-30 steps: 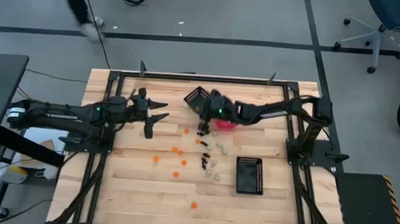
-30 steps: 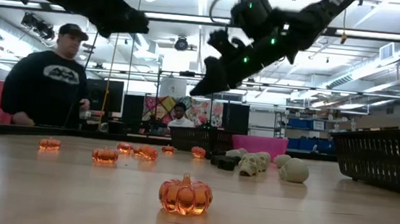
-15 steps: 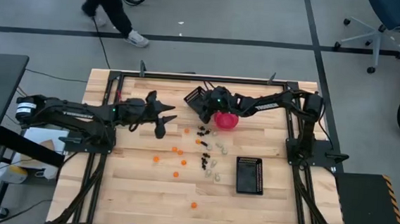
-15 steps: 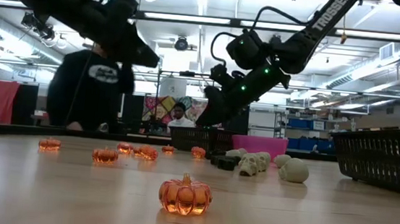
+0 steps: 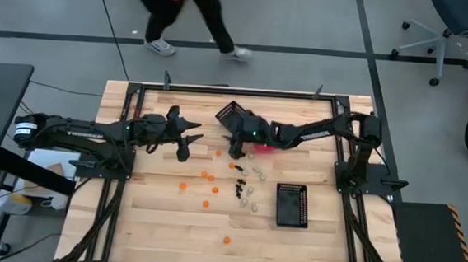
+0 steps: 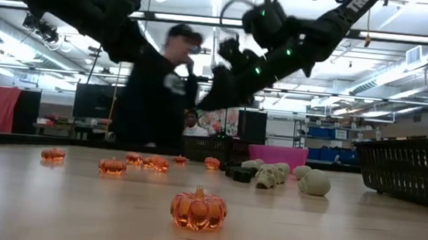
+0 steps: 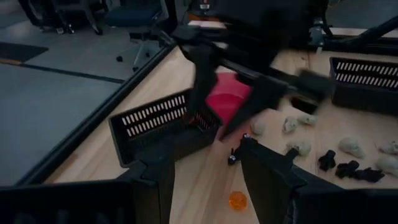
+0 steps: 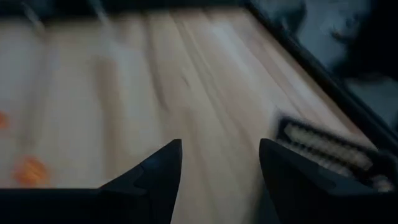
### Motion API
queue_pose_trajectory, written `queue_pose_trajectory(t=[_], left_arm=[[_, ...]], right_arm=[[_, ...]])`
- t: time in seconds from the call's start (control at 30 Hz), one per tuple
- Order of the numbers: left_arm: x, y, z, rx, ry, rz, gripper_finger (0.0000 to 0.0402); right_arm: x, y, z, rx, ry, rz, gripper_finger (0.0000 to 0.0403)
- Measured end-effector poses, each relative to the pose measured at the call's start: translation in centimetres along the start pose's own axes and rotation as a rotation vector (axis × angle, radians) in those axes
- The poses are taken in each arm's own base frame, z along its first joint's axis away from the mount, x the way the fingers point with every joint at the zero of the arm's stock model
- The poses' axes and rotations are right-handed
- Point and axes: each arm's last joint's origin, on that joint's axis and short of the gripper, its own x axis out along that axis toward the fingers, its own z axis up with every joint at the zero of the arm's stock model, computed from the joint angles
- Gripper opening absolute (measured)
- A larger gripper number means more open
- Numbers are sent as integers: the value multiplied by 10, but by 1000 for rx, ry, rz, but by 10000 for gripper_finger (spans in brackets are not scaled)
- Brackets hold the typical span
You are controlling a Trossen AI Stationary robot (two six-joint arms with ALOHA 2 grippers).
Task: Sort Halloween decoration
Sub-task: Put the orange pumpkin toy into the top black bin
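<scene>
Orange pumpkins (image 5: 207,177), black pieces (image 5: 238,191) and pale skulls (image 5: 250,200) lie scattered mid-table.

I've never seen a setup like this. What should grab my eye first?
Two dark arms meet over the middle of a wooden table, the left claw open above scattered orange pumpkins, the right claw open near a pink bowl and a black basket. One glassy pumpkin sits closest in the low view, and a person walks past behind.

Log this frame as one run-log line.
left gripper: open, empty, raised by far basket | right gripper: open, empty, raised by pink bowl | trinkets: loose on table | baskets: look empty
</scene>
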Motion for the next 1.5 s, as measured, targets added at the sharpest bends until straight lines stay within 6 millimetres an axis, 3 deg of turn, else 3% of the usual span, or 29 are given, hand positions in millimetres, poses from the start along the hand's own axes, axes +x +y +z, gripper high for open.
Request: queue_pose_trajectory(t=[0.13,0.3,0.4,0.6,0.9,1.13,1.5], left_arm=[[-5,1,4,-6,-28,0,155],[-7,1,5,-17,-37,-3,155],[-7,1,4,-25,-27,-4,155],[-8,1,-1,-18,30,-3,155],[-8,1,1,-23,8,-2,155],[-8,1,1,-22,11,-4,155],[-8,1,-1,-6,26,-3,155]], right_arm=[[6,30,-1,20,-64,21,217],[31,62,-7,-19,36,61,217],[40,76,-8,-21,52,177,217],[41,94,-15,-38,78,371,218],[44,125,-45,-108,130,362,223],[57,117,-62,-112,153,385,223],[55,99,-77,-94,146,396,202]])
